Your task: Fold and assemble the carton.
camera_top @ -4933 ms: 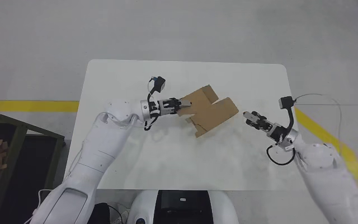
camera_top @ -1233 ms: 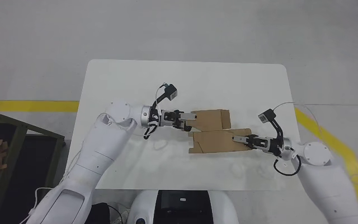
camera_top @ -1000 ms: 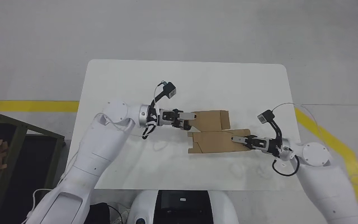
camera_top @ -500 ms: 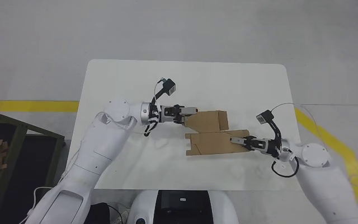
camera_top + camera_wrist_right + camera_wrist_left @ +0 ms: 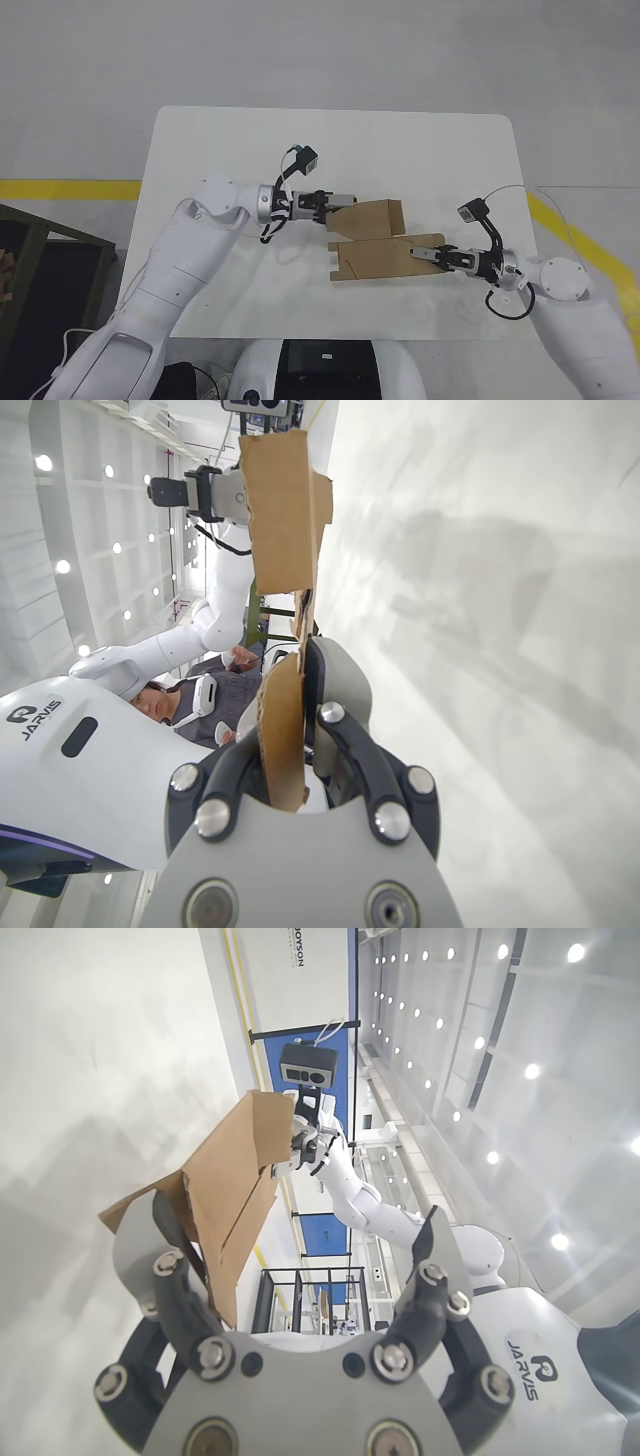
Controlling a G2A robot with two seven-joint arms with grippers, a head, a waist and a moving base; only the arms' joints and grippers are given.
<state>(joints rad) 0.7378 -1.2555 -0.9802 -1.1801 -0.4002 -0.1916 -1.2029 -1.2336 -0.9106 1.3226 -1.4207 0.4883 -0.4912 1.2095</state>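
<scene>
Arms stretch inward: right gripper (image 5: pixel 428 257) clamps carton (image 5: pixel 375 258) flap, left gripper (image 5: pixel 338 200) spread wide at its opposite end.

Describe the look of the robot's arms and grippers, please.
The left arm and right arm have white rounded shells, with black cables looping at the wrists. Each wrist carries a small black camera on a bracket. The left gripper and right gripper have light grey fingers, black linkages and silver screws.

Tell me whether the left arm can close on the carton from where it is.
Likely yes: the left tool is open, with the carton flap's edge inside its opening and nothing in between. The right tool is shut on the far end.
</scene>
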